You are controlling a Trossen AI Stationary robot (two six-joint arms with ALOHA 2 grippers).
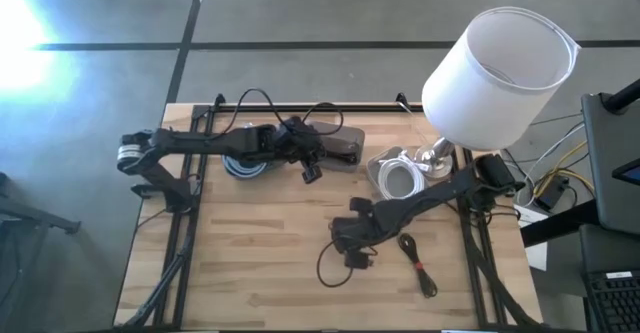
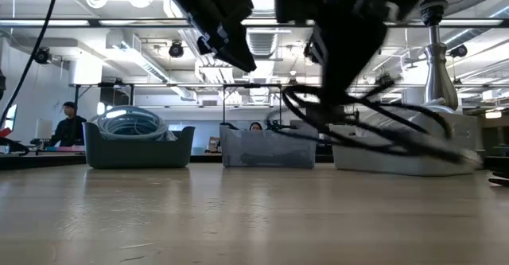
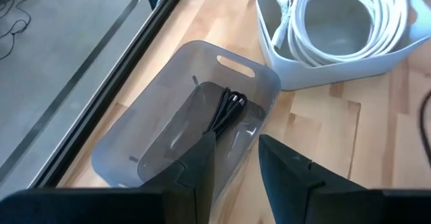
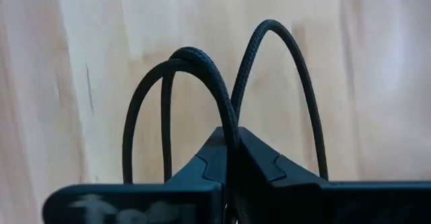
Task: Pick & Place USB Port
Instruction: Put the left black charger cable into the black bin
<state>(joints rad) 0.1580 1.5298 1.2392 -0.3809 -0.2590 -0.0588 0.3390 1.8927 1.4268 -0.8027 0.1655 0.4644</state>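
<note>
My right gripper (image 1: 356,241) is over the near middle of the table, shut on a black braided cable (image 1: 330,263) whose loops spread around it; in the low view the cable (image 2: 374,130) hangs under that gripper. My left gripper (image 1: 311,172) is open and holds nothing. It hovers by the near edge of a translucent grey bin (image 1: 338,145) at the far middle. In the left wrist view the grey bin (image 3: 155,130) has a coiled black cable (image 3: 227,109) lying on its floor. A second black cable bundle (image 1: 417,264) lies on the table right of my right gripper. My right gripper pinches the black braided cable where several strands cross (image 4: 231,131), between its two fingers, coming from above and pointing down. Loops (image 4: 192,59) bulge out past the fingertips. The cable hangs slack below the gripper; I cannot tell whether its lowest loops touch the table.
A white bin (image 1: 398,176) with coiled white cable sits right of the grey bin, and a blue-grey bin (image 1: 243,166) of cable sits left of it, under the left arm. A lamp with a big white shade (image 1: 497,63) stands at the far right corner. Bare wood lies near-left.
</note>
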